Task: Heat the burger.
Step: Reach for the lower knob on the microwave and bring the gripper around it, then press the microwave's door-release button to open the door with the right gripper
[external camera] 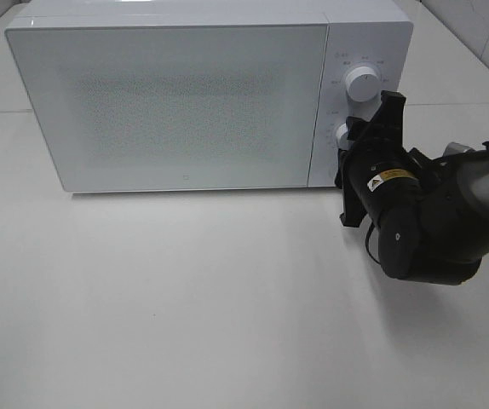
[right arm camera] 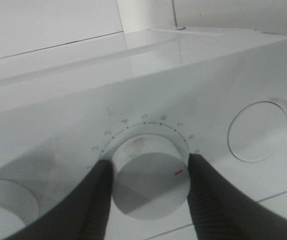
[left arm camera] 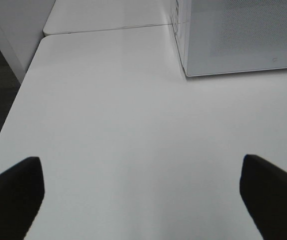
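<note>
The burger shows in no view, so its look and place cannot be told. The white microwave (external camera: 176, 94) has its frosted door closed. The right wrist view shows the right pincer (right arm camera: 148, 165) pinching the lower dial (right arm camera: 151, 187), with its red mark and ring of numbers. The left pincer (left arm camera: 141, 165) hangs spread above the white table (left arm camera: 123, 100).

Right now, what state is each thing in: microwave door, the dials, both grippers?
Microwave door: shut.
Upper dial: untouched.
Lower dial: pinched from both sides.
Right gripper: closed on the lower dial.
Left gripper: open, empty, above the table.
Burger: not in view.
</note>
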You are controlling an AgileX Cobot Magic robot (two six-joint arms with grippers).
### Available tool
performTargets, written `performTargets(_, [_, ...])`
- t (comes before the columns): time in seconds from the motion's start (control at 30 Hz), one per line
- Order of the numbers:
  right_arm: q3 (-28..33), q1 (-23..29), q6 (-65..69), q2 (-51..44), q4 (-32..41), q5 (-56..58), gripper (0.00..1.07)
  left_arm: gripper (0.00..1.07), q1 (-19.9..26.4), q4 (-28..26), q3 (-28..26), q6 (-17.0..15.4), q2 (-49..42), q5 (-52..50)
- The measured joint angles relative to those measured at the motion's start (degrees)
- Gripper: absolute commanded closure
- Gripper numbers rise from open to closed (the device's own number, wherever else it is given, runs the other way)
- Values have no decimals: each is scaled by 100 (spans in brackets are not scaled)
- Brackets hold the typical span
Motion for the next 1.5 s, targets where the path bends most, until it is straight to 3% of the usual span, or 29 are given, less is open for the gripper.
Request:
performTargets(0.2, [0,0,0,0,0,0,80,6,0,0,0,0,0,0])
performTargets(0.43, [0,0,6,0,0,0,62,6,0,0,0,0,0,0])
performTargets(0.73, [29,11,-115,23,-74,149,23,6,0,0,0,0,0,0])
performTargets(1.5, [80,52,17,17,-69,201,22,6,0,0,0,0,0,0])
